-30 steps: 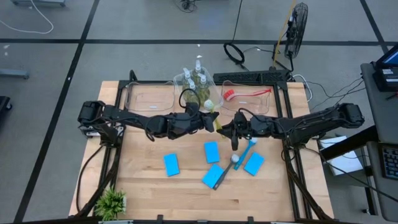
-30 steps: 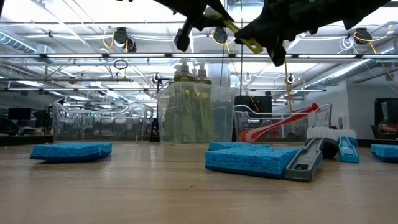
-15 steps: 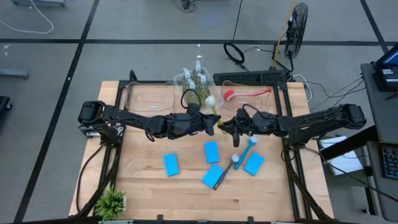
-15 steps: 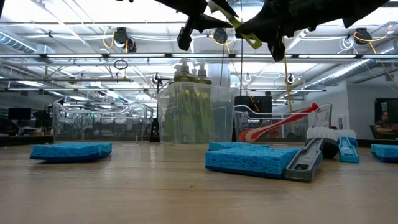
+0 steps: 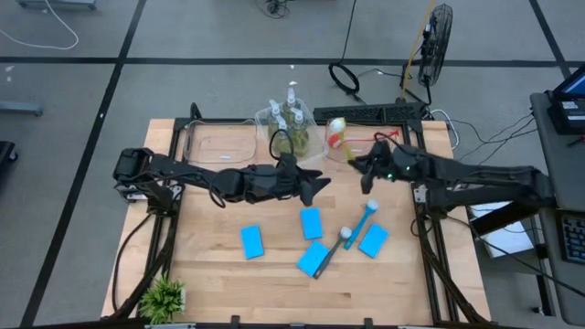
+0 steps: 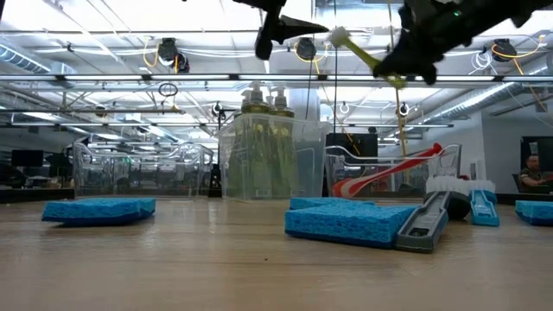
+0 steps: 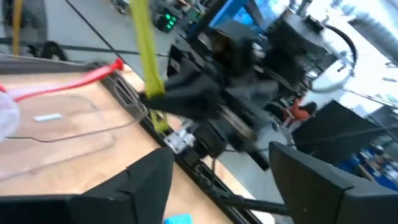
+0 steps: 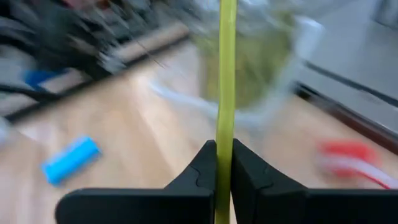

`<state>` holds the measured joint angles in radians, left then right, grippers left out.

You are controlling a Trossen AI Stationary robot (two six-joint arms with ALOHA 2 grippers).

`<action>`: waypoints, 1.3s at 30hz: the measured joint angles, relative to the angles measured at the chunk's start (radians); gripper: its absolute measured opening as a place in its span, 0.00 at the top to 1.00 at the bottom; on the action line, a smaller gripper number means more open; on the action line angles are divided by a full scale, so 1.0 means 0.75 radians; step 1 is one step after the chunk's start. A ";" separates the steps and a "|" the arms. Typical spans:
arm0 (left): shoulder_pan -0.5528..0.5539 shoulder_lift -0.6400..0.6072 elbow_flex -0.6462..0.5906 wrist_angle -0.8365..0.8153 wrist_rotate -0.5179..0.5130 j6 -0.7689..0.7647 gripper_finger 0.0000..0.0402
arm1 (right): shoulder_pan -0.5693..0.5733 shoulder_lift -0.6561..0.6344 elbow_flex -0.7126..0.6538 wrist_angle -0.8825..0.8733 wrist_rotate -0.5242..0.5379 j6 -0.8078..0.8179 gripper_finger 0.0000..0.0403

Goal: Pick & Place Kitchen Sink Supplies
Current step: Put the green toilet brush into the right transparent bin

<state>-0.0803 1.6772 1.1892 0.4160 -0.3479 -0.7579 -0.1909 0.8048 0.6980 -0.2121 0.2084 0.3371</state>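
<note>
My right gripper (image 8: 224, 163) is squeezed tight on the yellow-green dish brush (image 8: 226, 68). It holds the thin handle between its two dark fingers. In the high view the right gripper (image 5: 363, 165) is up in the air over the back right part of the counter (image 5: 210, 265). The brush head (image 5: 337, 125) sticks out over the right clear tub (image 5: 391, 155). A red dish brush (image 5: 377, 138) lies in that tub.

My left gripper (image 5: 316, 185) is let go, with its fingers spread wide and nothing between them. It hangs near the middle of the counter, apart from the yellow-green brush.

The middle clear tub (image 6: 270, 162) holds the pump bottles (image 5: 287, 119) of yellow-green liquid, standing up. The left clear tub (image 5: 220, 144) is beside it.

On the front part of the counter lie four light-blue sponges. One sponge (image 5: 252, 241) is off to the left. Another sponge (image 5: 312, 223) is in the middle. A third sponge (image 5: 311, 259) is touching the dark gray dish brush. The fourth sponge (image 5: 373, 240) is just to the right of the blue dish brush.

A small green plant (image 5: 164, 298) sits at the front left corner.
</note>
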 joint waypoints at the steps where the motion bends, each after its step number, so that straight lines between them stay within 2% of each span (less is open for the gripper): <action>1: 0.000 -0.001 0.000 0.000 0.021 -0.003 0.31 | -0.032 -0.022 0.031 -0.112 -0.004 -0.016 0.98; 7: 0.000 0.000 0.000 -0.011 0.135 0.041 0.23 | -0.239 -0.002 0.289 -0.705 -0.109 -0.245 0.98; 14: 0.001 0.001 0.000 -0.041 0.209 0.070 0.17 | -0.385 0.230 0.495 -1.061 -0.138 -0.675 0.98; 18: 0.001 0.002 0.000 -0.071 0.222 0.076 0.16 | -0.420 0.379 0.521 -1.085 -0.067 -0.868 0.98; 24: -0.005 0.002 0.000 -0.115 0.233 0.075 0.18 | -0.463 0.570 0.521 -1.071 0.038 -1.021 0.98; 33: -0.005 0.002 0.000 -0.136 0.233 0.106 0.22 | -0.536 0.773 0.521 -0.999 0.035 -1.183 0.98; 39: -0.007 0.002 0.000 -0.135 0.233 0.111 0.20 | -0.598 0.870 0.522 -0.958 0.020 -1.277 0.98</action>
<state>-0.0856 1.6783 1.1892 0.3145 -0.1730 -0.6750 -0.6393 1.4575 1.0893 -0.9310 0.2231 -0.6204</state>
